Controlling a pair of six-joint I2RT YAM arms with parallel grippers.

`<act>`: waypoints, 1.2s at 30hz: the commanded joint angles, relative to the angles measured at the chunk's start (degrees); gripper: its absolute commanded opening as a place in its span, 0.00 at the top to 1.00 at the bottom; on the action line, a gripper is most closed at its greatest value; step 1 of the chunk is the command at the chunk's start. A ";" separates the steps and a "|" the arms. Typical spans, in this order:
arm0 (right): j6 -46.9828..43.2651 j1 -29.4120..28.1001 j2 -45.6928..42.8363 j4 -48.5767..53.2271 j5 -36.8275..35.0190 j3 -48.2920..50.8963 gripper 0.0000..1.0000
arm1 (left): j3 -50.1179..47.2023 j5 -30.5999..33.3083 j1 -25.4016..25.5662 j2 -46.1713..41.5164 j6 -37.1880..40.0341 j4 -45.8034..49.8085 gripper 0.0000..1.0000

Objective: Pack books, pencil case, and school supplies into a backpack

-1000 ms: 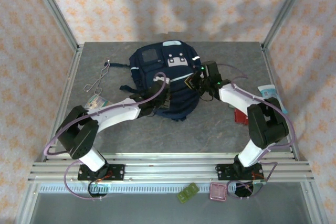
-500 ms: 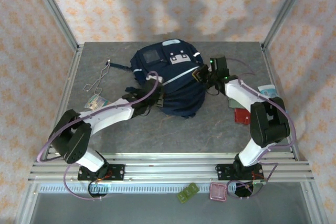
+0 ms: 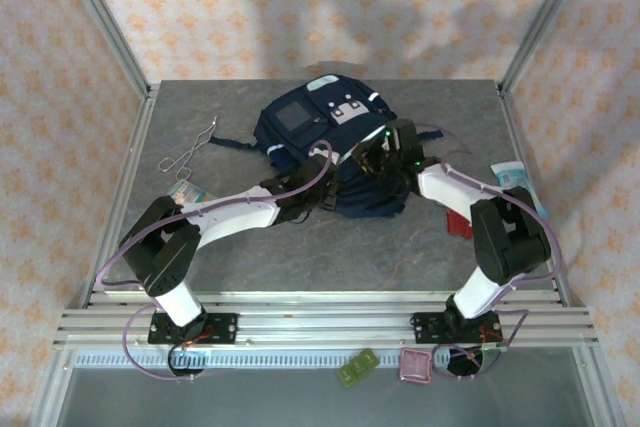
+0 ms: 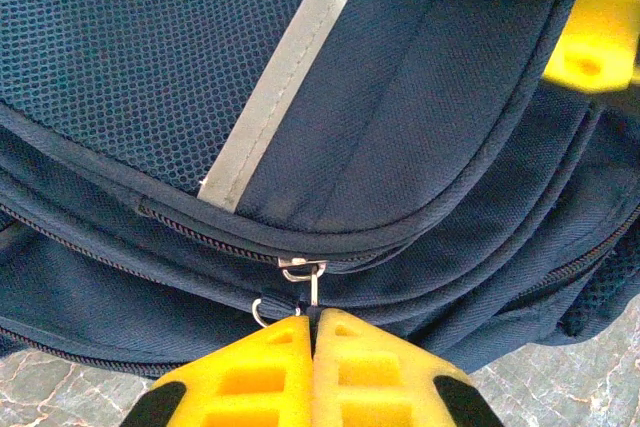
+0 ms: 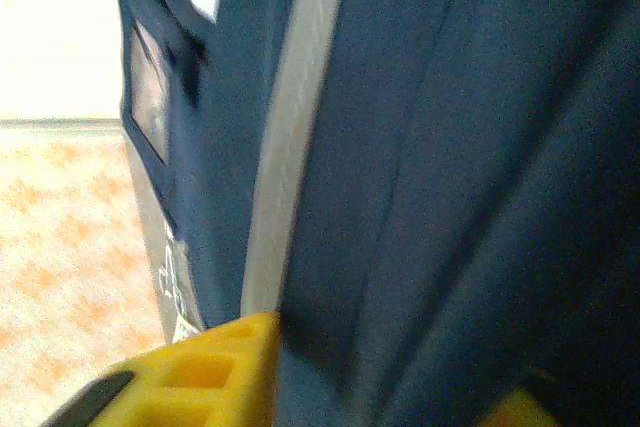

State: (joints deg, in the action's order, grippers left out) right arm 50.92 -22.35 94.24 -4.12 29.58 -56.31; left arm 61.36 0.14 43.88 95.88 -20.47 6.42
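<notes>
Backpack (image 3: 290, 142) lies flat at upper centre of the bench (image 3: 350, 257), grey patch up. Its long axis slants from upper left of the overhead frame down toward centre right. Both arms meet at its near edge.

Left tool (image 4: 313, 335): fingers pressed flat together with no gap, nipping the zip pull (image 4: 313, 297). The pull's metal tab runs straight down into the seam between them. Slider (image 4: 300, 268) sits just above the fingertips, bottom centre of the left wrist frame.

Zip track (image 4: 200, 232): comes in from the left edge of that frame, dips to the slider, then climbs under a fabric lip toward the right. Teeth left of the slider look meshed; right of it the lip hides them.

Right tool (image 3: 370, 159): against the pack's right flank, just beside the left tool. Its wrist frame is blurred. One yellow finger shows lower left and a hint of the other lower right, with navy cloth between. Cannot tell whether it clamps the cloth or merely straddles it.

Judgement: the coming move turns on the track's line. The pull must travel along the curve, sideways to the left tool, not toward it. Left arm owns the pull; right arm is placed to brace. Risk: the pack drags along if unbraced.

Aside: bent wire (image 3: 190, 152) upper left, pale packet (image 3: 510, 175) at right edge.
</notes>
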 commanded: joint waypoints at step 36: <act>-1.05 -0.25 -3.50 -7.65 4.94 -6.33 0.68 | 1.55 9.31 2.15 -4.53 13.29 -4.16 0.27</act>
State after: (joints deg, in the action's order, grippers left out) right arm 50.13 -22.83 93.47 -8.19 32.82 -60.01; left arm 60.47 7.62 45.76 88.29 -10.41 2.09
